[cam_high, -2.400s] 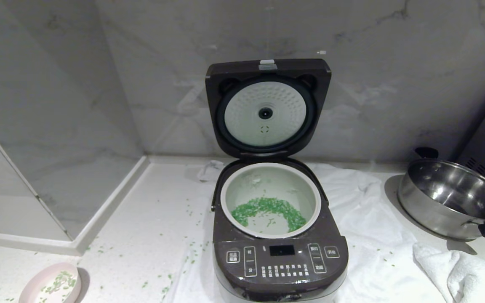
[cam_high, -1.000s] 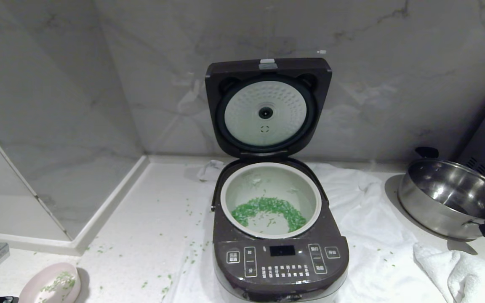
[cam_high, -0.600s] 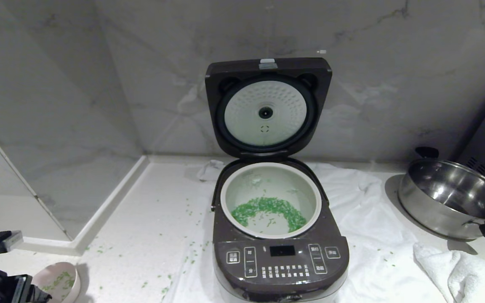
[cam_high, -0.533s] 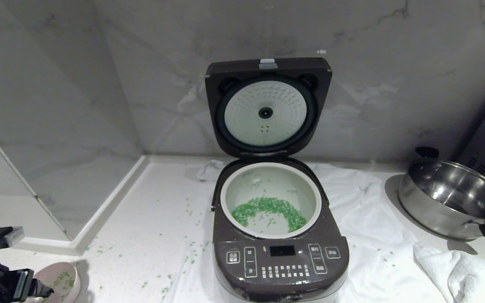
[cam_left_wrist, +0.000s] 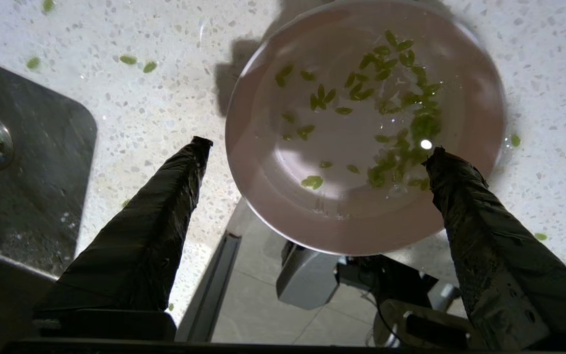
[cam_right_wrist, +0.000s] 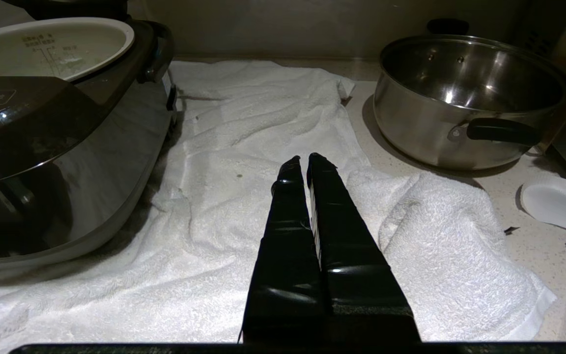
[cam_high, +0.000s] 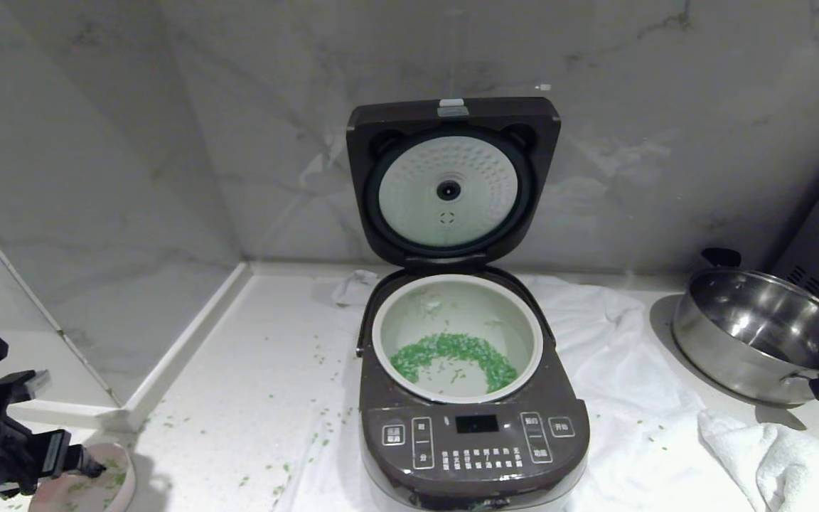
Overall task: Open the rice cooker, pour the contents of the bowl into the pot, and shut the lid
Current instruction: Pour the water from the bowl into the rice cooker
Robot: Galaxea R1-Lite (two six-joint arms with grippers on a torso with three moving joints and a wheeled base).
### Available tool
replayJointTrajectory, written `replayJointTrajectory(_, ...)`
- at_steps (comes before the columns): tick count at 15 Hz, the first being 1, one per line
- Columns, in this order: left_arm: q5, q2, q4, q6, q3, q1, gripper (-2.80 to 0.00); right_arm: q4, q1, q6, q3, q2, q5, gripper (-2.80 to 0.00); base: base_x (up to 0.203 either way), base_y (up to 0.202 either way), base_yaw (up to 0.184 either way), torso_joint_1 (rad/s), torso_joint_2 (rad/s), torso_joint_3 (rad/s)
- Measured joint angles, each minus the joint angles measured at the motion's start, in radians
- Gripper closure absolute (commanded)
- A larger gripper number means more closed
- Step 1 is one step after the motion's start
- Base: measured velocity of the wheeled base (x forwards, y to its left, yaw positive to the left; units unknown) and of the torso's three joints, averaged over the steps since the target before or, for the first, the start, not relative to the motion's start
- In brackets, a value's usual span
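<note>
My left gripper (cam_left_wrist: 317, 147) has come in over the bowl (cam_left_wrist: 361, 123), wide open, holding nothing; grasp next.

The scene is seen by the head view from above and in front, with the open rice cooker (cam_high: 473, 398) at the middle. The bowl (cam_left_wrist: 364, 123) is viewed closely from above by the left wrist view; it is shared with the head view. The steel pan (cam_right_wrist: 467, 98) and the cooker's side are faced low by the right wrist view.
</note>
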Motion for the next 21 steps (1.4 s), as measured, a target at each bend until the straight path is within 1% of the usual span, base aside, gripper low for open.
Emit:
replayJointTrajectory(6, 0.000, 0.072, -0.001, 0.005, -0.039, 0.070, -2.80, 0.000, 0.000, 0.000, 0.000, 0.000, -0.001, 0.00, 0.000, 0.000, 0.000, 0.000, 0.00, 0.000)
replayJointTrajectory(9, 0.001, 0.126, -0.004, 0.005, -0.045, 0.081, -2.80, 0.000, 0.000, 0.000, 0.000, 0.000, 0.000, 0.00, 0.000, 0.000, 0.000, 0.000, 0.00, 0.000)
replayJointTrajectory(11, 0.002, 0.179, -0.035, 0.005, -0.049, 0.082, -2.80, 0.000, 0.000, 0.000, 0.000, 0.000, 0.000, 0.00, 0.000, 0.000, 0.000, 0.000, 0.00, 0.000)
replayJointTrajectory(12, 0.007, 0.205, -0.073, 0.004, -0.049, 0.083, -1.10, 0.000, 0.000, 0.000, 0.000, 0.000, 0.000, 0.00, 0.000, 0.000, 0.000, 0.000, 0.00, 0.000)
replayJointTrajectory(13, 0.014, 0.230, -0.116, 0.003, -0.048, 0.084, 0.00, 0.000, 0.000, 0.000, 0.000, 0.000, 0.000, 0.00, 0.000, 0.000, 0.000, 0.000, 0.00, 0.000)
replayJointTrajectory(15, 0.014, 0.254, -0.137, 0.001, -0.045, 0.084, 0.00, 0.000, 0.000, 0.000, 0.000, 0.000, 0.000, 0.00, 0.000, 0.000, 0.000, 0.000, 0.00, 0.000)
replayJointTrajectory(21, 0.017, 0.259, -0.138, -0.014, -0.046, 0.086, 0.00, 0.000, 0.000, 0.000, 0.000, 0.000, 0.000, 0.00, 0.000, 0.000, 0.000, 0.000, 0.00, 0.000)
